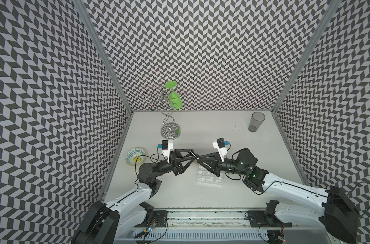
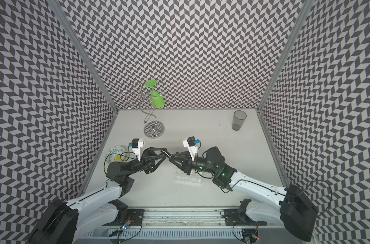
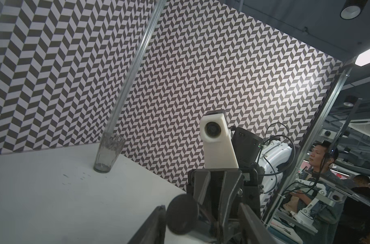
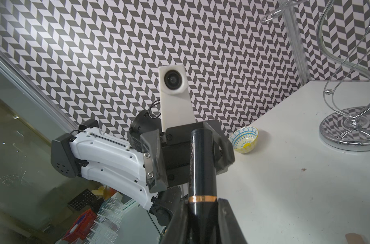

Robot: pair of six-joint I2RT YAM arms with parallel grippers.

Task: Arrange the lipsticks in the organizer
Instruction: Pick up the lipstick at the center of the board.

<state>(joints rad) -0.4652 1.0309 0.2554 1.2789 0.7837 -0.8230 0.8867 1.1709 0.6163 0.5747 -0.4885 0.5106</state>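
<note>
A glossy black lipstick (image 1: 194,154) with a thin copper band hangs in the air over the middle of the tabletop (image 1: 201,196), slanted between the two arms, which meet tip to tip in both top views. The right claw (image 1: 198,160) is pressed tight on the tube, and in the right wrist view its fingers (image 4: 230,221) clamp the lipstick (image 4: 201,164) just on the near side of the copper band. The left claw (image 1: 193,156) stands spread around the tube's other end. The right wrist view shows a gap between at least one of its fingers (image 4: 152,160) and the tube. In the left wrist view the tube's round end (image 3: 182,213) sits close to one finger while the other stays clear of it. The organizer (image 1: 207,180), a clear tray of small square cells, lies flat on the tabletop just below and beside the right claw, partly under that arm's wrist. A grey tumbler (image 1: 256,122) stands upright near the far right corner. A patterned bowl (image 1: 135,156) sits by the left wall, and a chrome wire stand (image 1: 170,128) holds a green glass (image 1: 174,97) upside down at the back
</note>
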